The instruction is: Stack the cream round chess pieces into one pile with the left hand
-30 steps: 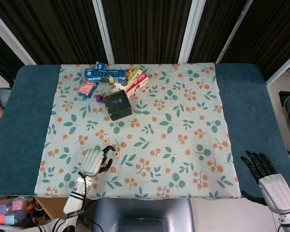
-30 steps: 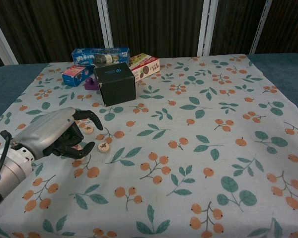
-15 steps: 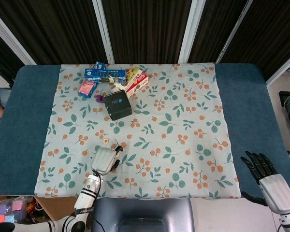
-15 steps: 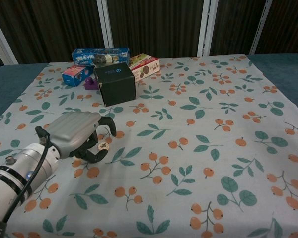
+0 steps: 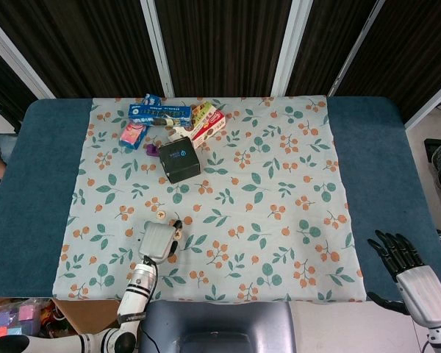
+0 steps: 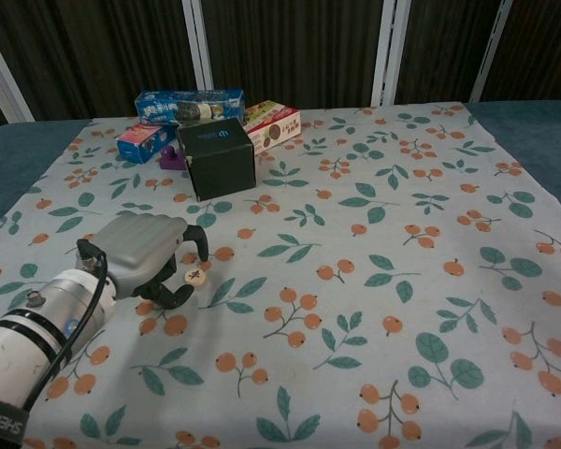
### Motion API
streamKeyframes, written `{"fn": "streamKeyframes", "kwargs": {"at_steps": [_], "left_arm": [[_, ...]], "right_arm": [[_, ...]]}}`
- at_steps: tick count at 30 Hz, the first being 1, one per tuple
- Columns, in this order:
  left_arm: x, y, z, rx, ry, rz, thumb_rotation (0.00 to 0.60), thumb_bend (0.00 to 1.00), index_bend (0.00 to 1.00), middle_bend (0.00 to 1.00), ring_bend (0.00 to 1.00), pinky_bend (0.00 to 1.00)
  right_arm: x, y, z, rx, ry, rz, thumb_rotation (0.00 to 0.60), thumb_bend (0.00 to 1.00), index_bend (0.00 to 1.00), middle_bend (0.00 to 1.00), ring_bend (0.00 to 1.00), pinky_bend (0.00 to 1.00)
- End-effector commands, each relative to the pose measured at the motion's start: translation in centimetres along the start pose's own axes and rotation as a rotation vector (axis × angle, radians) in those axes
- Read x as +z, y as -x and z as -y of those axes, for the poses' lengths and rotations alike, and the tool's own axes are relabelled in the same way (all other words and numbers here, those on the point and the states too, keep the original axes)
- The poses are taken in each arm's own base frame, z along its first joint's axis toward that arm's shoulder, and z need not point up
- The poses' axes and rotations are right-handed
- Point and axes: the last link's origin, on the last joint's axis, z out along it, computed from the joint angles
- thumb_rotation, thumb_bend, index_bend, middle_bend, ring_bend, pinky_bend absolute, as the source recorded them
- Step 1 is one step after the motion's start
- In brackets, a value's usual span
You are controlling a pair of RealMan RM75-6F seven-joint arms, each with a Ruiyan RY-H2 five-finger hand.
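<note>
The counter (image 5: 37,184) carries a leaf-and-berry cloth (image 5: 279,191), and I take the black box (image 5: 179,159) near its far left as my landmark. My left hand (image 6: 150,253) sits palm-down on the cloth, on the near side of the black box and a little to its left. My right hand (image 5: 408,265) hangs off the near right edge of the cloth, far from the black box, with its fingers apart and nothing in them. The left fingers (image 6: 198,238) are curled down toward the cloth. I cannot tell whether they have a piece clamped beneath them, since the palm hides that spot in both views. One cream round chess piece (image 6: 195,276) lies flat right at the fingertips, between the thumb and the curled fingers as the chest view shows it. The head view shows a second cream piece (image 5: 162,214) between the hand and the black box, just clear of the knuckles. I judge the step to be closing on the piece at the fingertips. To do it well I should pinch its rim from both sides, lift it level rather than drag it over the cloth, and set it squarely on its neighbour. The discs are small and likely to slide, so I'd go slowly.
</note>
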Motion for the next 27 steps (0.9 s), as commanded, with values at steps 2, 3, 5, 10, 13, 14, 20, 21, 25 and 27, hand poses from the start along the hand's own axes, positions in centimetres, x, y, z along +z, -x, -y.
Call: {"fn": "streamKeyframes", "kwargs": {"at_steps": [2, 3, 5, 10, 13, 14, 20, 21, 25, 27], "left_arm": [[0.1, 0.17, -0.04, -0.006, 0.0, 0.002, 0.6, 0.38, 0.37, 1.0, 1.0, 1.0], [0.16, 0.26, -0.03, -0.003, 0.0, 0.002, 0.6, 0.38, 0.37, 1.0, 1.0, 1.0], [0.25, 0.42, -0.01, -0.001, -0.003, 0.006, 0.6, 0.38, 0.37, 1.0, 1.0, 1.0], [0.24, 0.56, -0.12, 0.002, 0.0, 0.005, 0.6, 0.38, 0.39, 1.0, 1.0, 1.0], [0.27, 0.59, -0.16, 0.003, 0.002, 0.004, 0.6, 0.38, 0.4, 1.0, 1.0, 1.0], [0.3, 0.58, -0.16, 0.003, 0.001, 0.002, 0.6, 0.38, 0.4, 1.0, 1.0, 1.0], [0.36, 0.66, 0.04, 0.009, -0.002, -0.002, 0.6, 0.38, 0.41, 1.0, 1.0, 1.0], [0.35, 0.68, 0.07, 0.011, -0.002, -0.002, 0.6, 0.39, 0.42, 1.0, 1.0, 1.0], [0.36, 0.71, 0.2, 0.014, -0.002, -0.002, 0.6, 0.39, 0.43, 1.0, 1.0, 1.0], [0.4, 0.72, 0.28, 0.012, -0.004, -0.003, 0.6, 0.39, 0.44, 1.0, 1.0, 1.0]], "right_arm": [[0.01, 0.0, 0.01, 0.0, 0.0, 0.001, 0.6, 0.14, 0.0, 0.0, 0.0, 0.0], [0.01, -0.01, 0.01, 0.0, 0.0, 0.0, 0.6, 0.14, 0.0, 0.0, 0.0, 0.0], [0.0, -0.03, 0.0, 0.001, 0.0, 0.0, 0.6, 0.14, 0.0, 0.0, 0.0, 0.0], [0.01, -0.09, -0.07, 0.002, 0.002, -0.003, 0.6, 0.14, 0.0, 0.0, 0.0, 0.0], [0.0, -0.08, -0.06, 0.002, 0.001, -0.001, 0.6, 0.14, 0.0, 0.0, 0.0, 0.0], [0.0, -0.09, -0.07, 0.002, 0.001, -0.002, 0.6, 0.14, 0.0, 0.0, 0.0, 0.0], [-0.03, -0.11, -0.07, 0.001, 0.0, -0.002, 0.6, 0.14, 0.0, 0.0, 0.0, 0.0], [-0.03, -0.1, -0.07, 0.001, 0.001, -0.002, 0.6, 0.14, 0.0, 0.0, 0.0, 0.0], [-0.01, -0.08, -0.05, 0.0, 0.001, -0.002, 0.6, 0.14, 0.0, 0.0, 0.0, 0.0], [-0.01, -0.05, -0.04, -0.002, 0.001, 0.0, 0.6, 0.14, 0.0, 0.0, 0.0, 0.0]]}}
